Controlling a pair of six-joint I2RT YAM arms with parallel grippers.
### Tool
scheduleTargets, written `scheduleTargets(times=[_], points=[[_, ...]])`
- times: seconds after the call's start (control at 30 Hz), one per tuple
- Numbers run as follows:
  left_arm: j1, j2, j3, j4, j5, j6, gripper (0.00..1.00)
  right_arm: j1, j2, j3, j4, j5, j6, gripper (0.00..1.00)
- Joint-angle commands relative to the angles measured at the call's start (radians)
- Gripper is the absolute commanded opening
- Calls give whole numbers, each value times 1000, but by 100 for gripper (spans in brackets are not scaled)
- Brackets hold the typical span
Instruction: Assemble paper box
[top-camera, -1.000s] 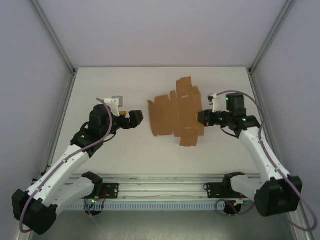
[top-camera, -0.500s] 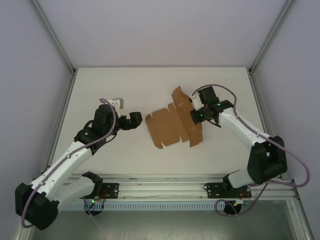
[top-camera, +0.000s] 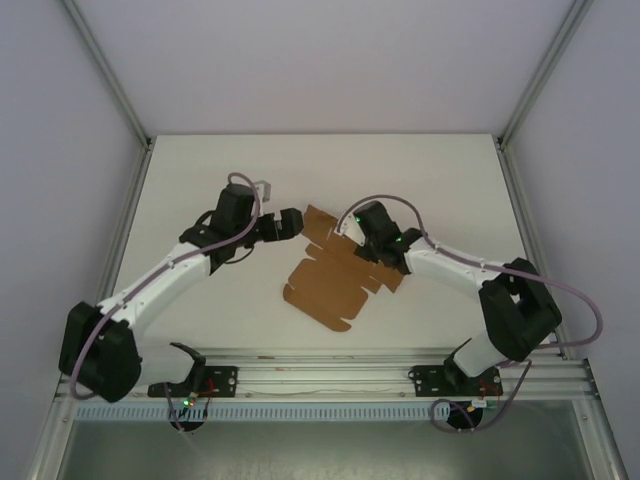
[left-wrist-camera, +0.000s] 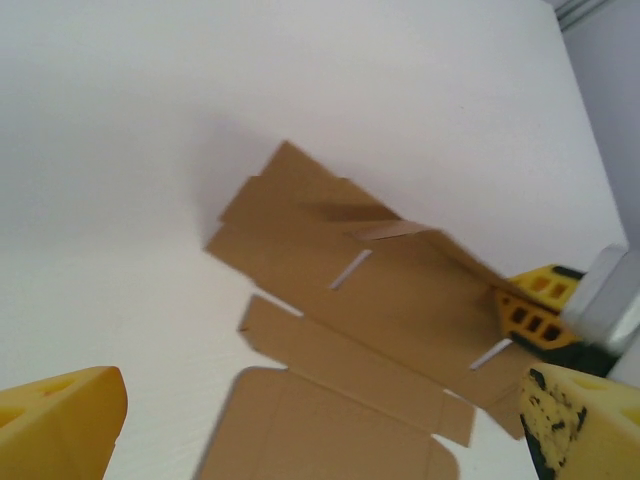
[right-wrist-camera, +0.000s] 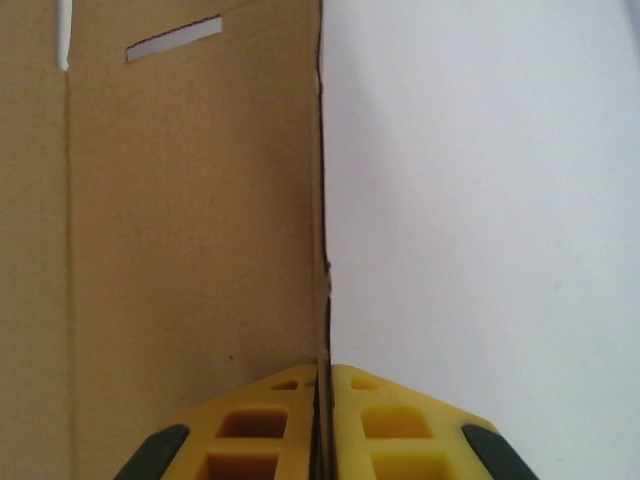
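The paper box (top-camera: 330, 282) is a flat brown die-cut sheet with flaps and slots, lying slanted in the middle of the white table. My right gripper (top-camera: 360, 240) is shut on the sheet's right edge. In the right wrist view the cardboard (right-wrist-camera: 190, 200) runs thin between the pressed yellow fingers (right-wrist-camera: 322, 385). My left gripper (top-camera: 292, 222) hovers open at the sheet's far-left corner, apart from it. In the left wrist view the sheet (left-wrist-camera: 380, 330) lies beyond the wide-spread gripper (left-wrist-camera: 320, 440), and the right gripper's yellow fingers (left-wrist-camera: 530, 305) pinch its right side.
A metal rail (top-camera: 320, 375) with both arm bases runs along the table's near edge. Slanted aluminium posts (top-camera: 110, 80) and pale walls close in the left, right and back. Bare white table (top-camera: 200, 180) lies around the sheet.
My right gripper has swung left, dragging and turning the sheet toward the table's middle. My left gripper has moved right and away from the base, up to the sheet's far-left corner, still open.
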Motion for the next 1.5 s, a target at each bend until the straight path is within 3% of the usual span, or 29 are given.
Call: scheduleTargets(times=[0.0,0.2,0.5,0.67,1.0,1.33,1.47], points=[[6,78,83,56,129,-35,100,42,-3,-66,238,108,-115,11],[6,220,150,130,283,-112,98,60,-55,-130,377,59,-146,7],[-3,337,204,166,393,-139,78,80,-78,-157,408,58,-184,6],[-6,355,212,178,425,-145,60,82,-85,-163,402,36,-219,4],[-10,354,233,163,439,-111,61,83,-86,-154,403,22,-214,4],[-11,366,165,379,491,-224,61,84,-82,-153,410,-10,-205,3],[-6,315,128,283,415,-150,65,85,-83,-158,428,23,-210,3]])
